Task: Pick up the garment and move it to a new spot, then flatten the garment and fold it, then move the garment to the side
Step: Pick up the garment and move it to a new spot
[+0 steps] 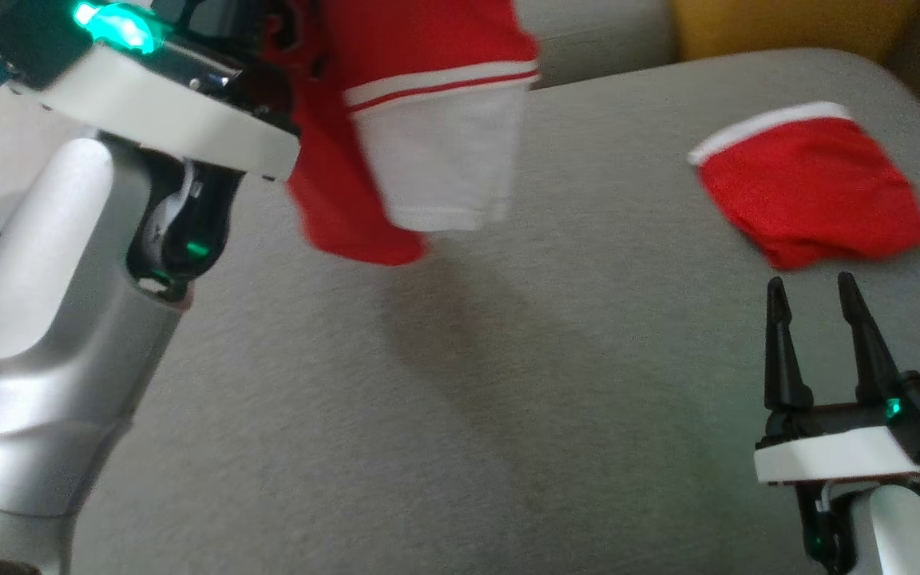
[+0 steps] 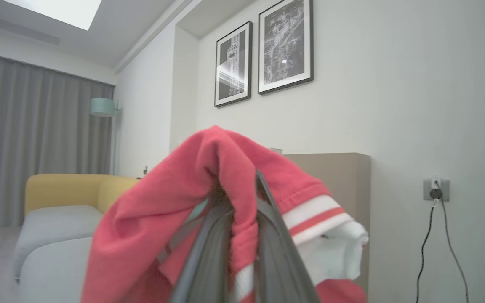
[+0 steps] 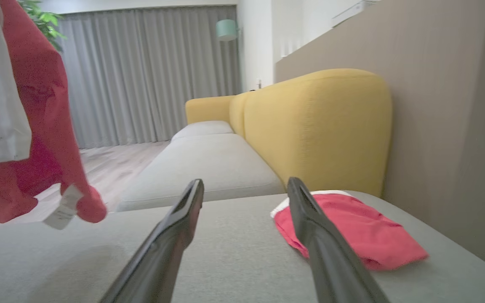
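Note:
The garment (image 1: pixel 420 104) is red with a white sleeve and a red-striped cuff. It hangs in the air above the grey seat cushion (image 1: pixel 508 383) at the upper left of the head view. My left gripper (image 2: pixel 240 189) is shut on a bunched red fold of the garment (image 2: pixel 171 202), which drapes over both fingers. In the right wrist view the garment (image 3: pixel 44 105) dangles at the far left with a white tag below it. My right gripper (image 1: pixel 810 281) stands open low over the cushion at the lower right, holding nothing; its fingers (image 3: pixel 175 235) point along the seat.
A second red piece with white trim (image 1: pixel 815 192) lies folded on the cushion just beyond my right gripper (image 3: pixel 246 183) and shows again (image 3: pixel 352 227) beside the right finger. A yellow backrest (image 3: pixel 318 126) and a beige wall panel (image 3: pixel 436 105) bound the far side.

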Controlling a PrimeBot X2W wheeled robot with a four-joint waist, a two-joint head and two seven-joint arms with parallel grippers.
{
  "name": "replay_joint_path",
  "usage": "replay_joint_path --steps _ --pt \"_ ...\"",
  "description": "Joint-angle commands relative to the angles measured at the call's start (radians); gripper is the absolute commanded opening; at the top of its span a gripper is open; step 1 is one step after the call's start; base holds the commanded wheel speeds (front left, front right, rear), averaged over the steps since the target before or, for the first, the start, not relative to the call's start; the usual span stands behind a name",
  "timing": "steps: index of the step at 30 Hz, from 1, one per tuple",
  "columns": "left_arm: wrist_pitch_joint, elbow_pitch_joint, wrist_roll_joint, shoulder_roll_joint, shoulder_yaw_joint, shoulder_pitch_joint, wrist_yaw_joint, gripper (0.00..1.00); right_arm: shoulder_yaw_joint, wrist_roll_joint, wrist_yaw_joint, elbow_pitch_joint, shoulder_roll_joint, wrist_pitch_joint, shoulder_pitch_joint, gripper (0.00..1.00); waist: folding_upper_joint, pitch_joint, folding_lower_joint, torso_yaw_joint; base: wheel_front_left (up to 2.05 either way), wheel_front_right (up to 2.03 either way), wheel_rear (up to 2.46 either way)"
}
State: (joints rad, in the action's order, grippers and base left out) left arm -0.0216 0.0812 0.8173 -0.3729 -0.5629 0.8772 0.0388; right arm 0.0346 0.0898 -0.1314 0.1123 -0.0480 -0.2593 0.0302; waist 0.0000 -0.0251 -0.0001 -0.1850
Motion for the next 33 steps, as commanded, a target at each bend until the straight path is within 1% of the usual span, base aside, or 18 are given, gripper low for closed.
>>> replay_joint_path --steps 1,5,8,9,11,13,14,15,16,17,19,21,23,26,31,33 --pt "0.01 -0.031 0.005 -0.017 0.035 0.058 -0.013 0.0 -0.035 0.01 0.001 -0.037 -0.003 -0.002 0.035 1.0 0.0 0.025 0.0001 -0.125 0.0 0.0 0.0" --pt "0.017 0.007 0.025 0.021 0.005 0.013 -0.023 0.0 -0.061 0.03 0.001 -0.052 -0.002 -0.002 0.056 1.0 0.0 -0.016 0.0001 -0.159 0.0 0.0 0.0" --pt "-0.011 0.085 0.008 0.047 -0.042 -0.05 -0.016 0.0 -0.085 0.049 0.001 -0.066 -0.002 -0.002 0.071 1.0 0.0 -0.064 0.0001 -0.17 0.0 0.0 0.0" --pt "-0.011 0.085 0.008 0.047 -0.042 -0.05 -0.016 0.0 -0.085 0.049 0.001 -0.066 -0.002 -0.002 0.071 1.0 0.0 -0.064 0.0001 -0.17 0.0 0.0 0.0" --pt "-0.043 0.166 -0.02 0.063 -0.083 -0.094 -0.005 0.0 -0.104 0.056 0.001 -0.073 -0.002 -0.002 0.082 1.0 0.0 -0.106 0.0001 -0.169 0.0 0.0 0.0" --pt "-0.098 0.269 -0.073 0.074 -0.13 -0.127 0.006 0.0 -0.127 0.061 0.001 -0.074 -0.002 -0.002 0.093 1.0 0.0 -0.151 0.0001 -0.164 0.0 0.0 0.0" --pt "-0.133 0.329 -0.096 0.082 -0.145 -0.141 0.003 0.02 -0.14 0.062 0.001 -0.072 -0.002 -0.002 0.099 1.0 0.0 -0.17 0.0001 -0.161 0.0 0.0 0.0" --pt "-0.166 0.389 -0.113 0.095 -0.153 -0.156 -0.007 0.25 -0.152 0.06 0.001 -0.069 -0.002 -0.002 0.104 1.0 0.0 -0.189 0.0001 -0.157 0.0 0.0 0.0" --pt "-0.191 0.443 -0.114 0.116 -0.148 -0.171 -0.019 0.68 -0.163 0.059 0.001 -0.067 -0.002 -0.002 0.109 1.0 0.0 -0.206 0.0001 -0.152 0.0 0.0 0.0" --pt "-0.211 0.486 -0.117 0.136 -0.143 -0.182 -0.026 1.0 -0.172 0.059 0.001 -0.064 -0.002 -0.002 0.113 1.0 0.0 -0.219 0.0001 -0.146 0.0 0.0 0.0" --pt "-0.232 0.536 -0.14 0.167 -0.145 -0.199 -0.024 1.0 -0.176 0.056 0.001 -0.057 -0.002 -0.002 0.116 1.0 0.0 -0.238 0.0001 -0.124 0.0 0.0 0.0" --pt "-0.238 0.549 -0.167 0.194 -0.127 -0.221 -0.029 1.0 -0.173 0.048 0.001 -0.043 -0.002 -0.002 0.109 1.0 0.0 -0.23 0.0001 -0.091 0.0 0.0 0.0" --pt "-0.239 0.499 -0.215 0.214 -0.063 -0.263 -0.055 1.0 -0.166 0.038 0.001 -0.026 -0.002 -0.002 0.097 1.0 0.0 -0.207 0.0001 -0.056 0.0 0.0 0.0" --pt "-0.24 0.399 -0.296 0.24 0.039 -0.389 -0.089 1.0 -0.147 0.027 0.001 0.002 -0.002 -0.002 0.066 1.0 0.0 -0.141 0.0001 -0.009 0.0 0.0 0.0" --pt "-0.24 0.243 -0.421 0.279 0.191 -0.646 -0.126 1.0 -0.11 0.004 0.001 0.03 -0.002 -0.002 -0.01 1.0 0.0 -0.004 0.0001 0.063 0.0 0.0 0.0" --pt "-0.24 0.177 -0.47 0.291 0.243 -0.737 -0.134 1.0 -0.106 -0.009 0.001 0.028 -0.002 -0.002 -0.037 1.0 0.0 0.031 0.0001 0.089 0.0 0.0 0.0"
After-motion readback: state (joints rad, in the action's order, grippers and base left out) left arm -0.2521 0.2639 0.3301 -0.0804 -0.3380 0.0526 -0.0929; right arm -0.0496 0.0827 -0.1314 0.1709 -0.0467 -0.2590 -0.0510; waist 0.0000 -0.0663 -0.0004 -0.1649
